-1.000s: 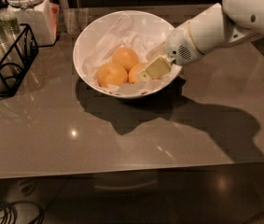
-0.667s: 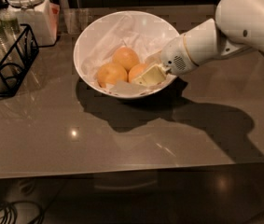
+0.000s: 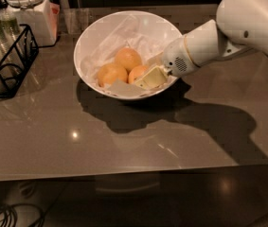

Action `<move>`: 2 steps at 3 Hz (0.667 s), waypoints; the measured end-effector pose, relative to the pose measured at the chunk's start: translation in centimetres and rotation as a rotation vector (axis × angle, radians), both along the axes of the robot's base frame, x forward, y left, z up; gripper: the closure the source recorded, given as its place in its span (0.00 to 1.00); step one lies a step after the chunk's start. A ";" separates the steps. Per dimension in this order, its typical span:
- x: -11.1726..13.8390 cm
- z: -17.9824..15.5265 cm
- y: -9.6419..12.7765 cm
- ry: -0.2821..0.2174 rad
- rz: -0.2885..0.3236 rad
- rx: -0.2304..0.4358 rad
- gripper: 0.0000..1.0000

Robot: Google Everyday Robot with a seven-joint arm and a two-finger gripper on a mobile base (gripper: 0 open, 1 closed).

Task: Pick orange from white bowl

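Observation:
A large white bowl (image 3: 88, 41) lined with crumpled white paper stands on the table's far middle. Three oranges lie in it: one at the left (image 3: 111, 74), one behind it (image 3: 128, 58), one at the right (image 3: 137, 73). My gripper (image 3: 151, 77) reaches in over the bowl's right rim from the white arm (image 3: 247, 27). It sits right against the right-hand orange, whose right side it hides.
A black wire rack (image 3: 5, 56) holding glass bottles stands at the far left. A white lidded jar (image 3: 29, 11) stands behind it. A clear glass (image 3: 76, 19) stands behind the bowl. The table's front edge (image 3: 124, 174) runs across the lower part of the view.
The arm has lowered and swung a little, bringing the gripper further down into the bowl against the right-hand orange. The oranges and bowl have not moved.

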State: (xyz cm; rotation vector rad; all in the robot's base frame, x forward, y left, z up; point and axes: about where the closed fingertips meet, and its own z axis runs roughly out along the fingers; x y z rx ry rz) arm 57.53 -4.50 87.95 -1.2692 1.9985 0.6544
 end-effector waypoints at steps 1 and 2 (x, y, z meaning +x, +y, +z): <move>0.2 -0.8 0.5 0.014 -0.002 -0.002 0.23; 0.1 -1.2 0.8 0.023 -0.001 -0.011 0.28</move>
